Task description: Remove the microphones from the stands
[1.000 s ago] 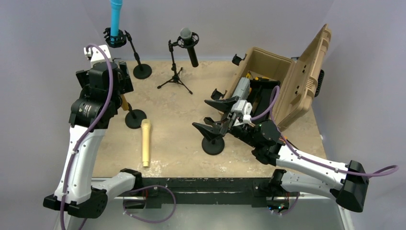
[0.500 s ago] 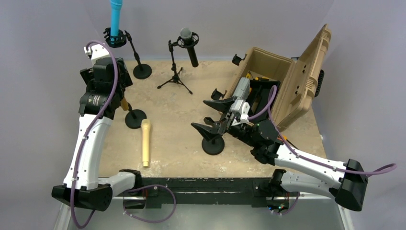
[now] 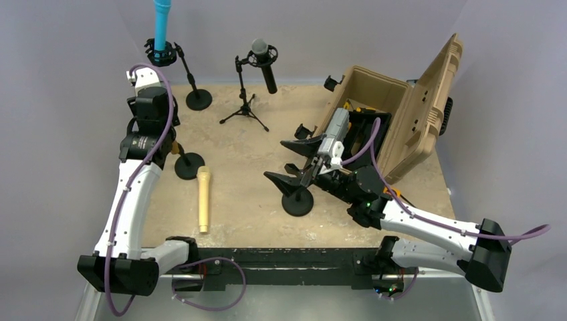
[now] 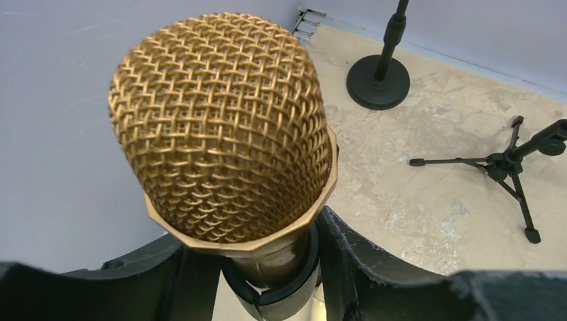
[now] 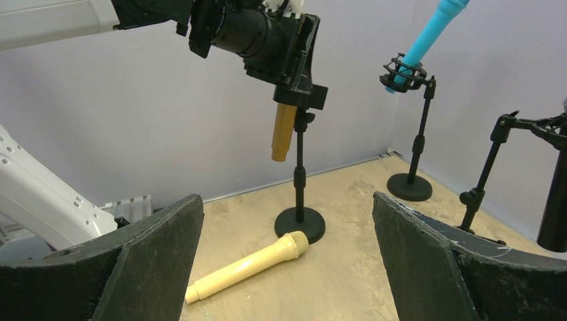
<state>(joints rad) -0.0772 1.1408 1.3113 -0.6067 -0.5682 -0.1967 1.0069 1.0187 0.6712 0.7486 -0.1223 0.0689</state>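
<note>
Left wrist view puts us right at the grasp: the left gripper (image 4: 257,249) has its fingers pressed against both sides of the gold microphone (image 4: 224,127), just under the mesh head and level with the black clip (image 4: 269,293). Seen from the right wrist, the microphone sits in that clip atop the short stand (image 5: 299,175), handle hanging down. We judge the grip made and the pull not yet begun. Next we should draw it straight up along its axis without tipping the stand. Well apart, the right gripper (image 3: 277,160) gapes wide, holding nothing.
</note>
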